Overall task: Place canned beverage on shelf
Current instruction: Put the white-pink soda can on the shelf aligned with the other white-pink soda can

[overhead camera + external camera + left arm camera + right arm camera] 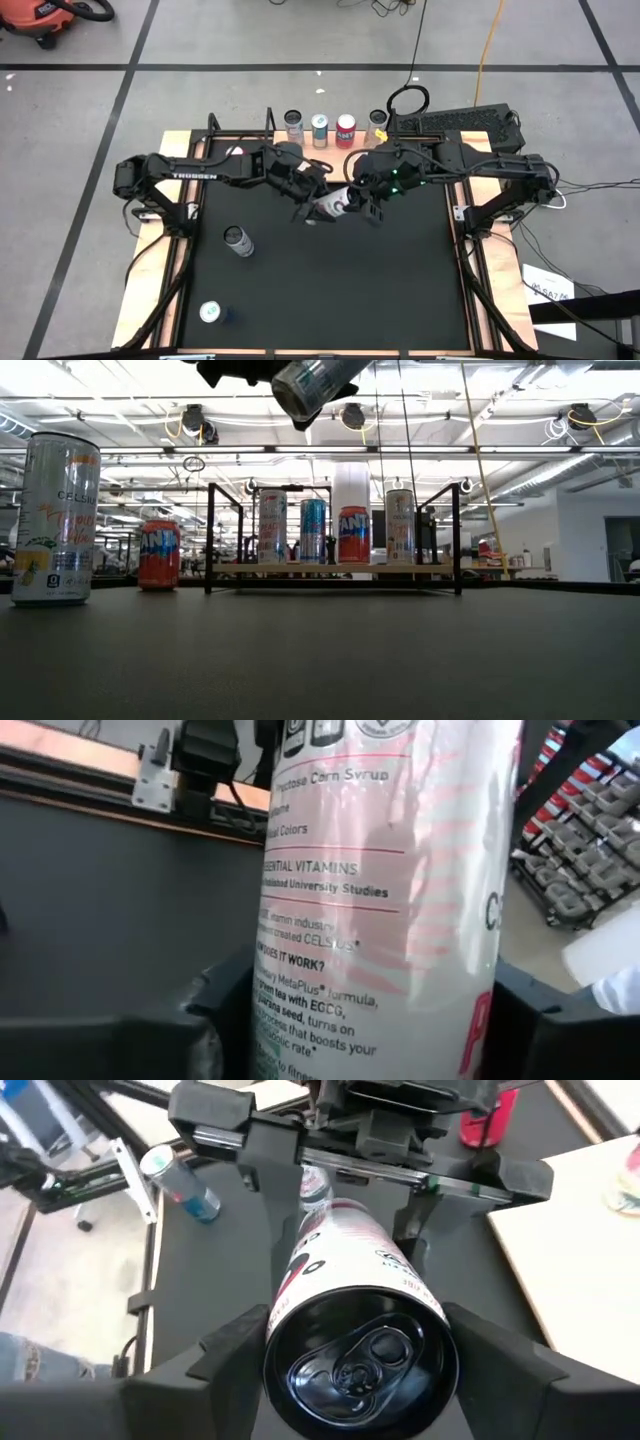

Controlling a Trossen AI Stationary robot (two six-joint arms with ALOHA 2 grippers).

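The black surface (330, 290) fills the middle of the high view, with the shelf (335, 145) at its twelve o'clock edge carrying four upright cans in a row. Both arms reach in to meet just below the shelf, at the surface's centre. The canned beverage (331, 207), a white can with pink print, hangs in the air between them, lying nearly level with its long axis running roughly from nine to three o'clock; its black top end faces the right arm's side. The left tool (313, 205) is clenched around the can's body, seen close in its wrist view (390, 910). The right tool (365, 205) has its fingers on either flank of the can's top end (360, 1365). Two loose cans stand upright at about eight o'clock: one black-topped (238, 240), another nearer the corner (211, 313).
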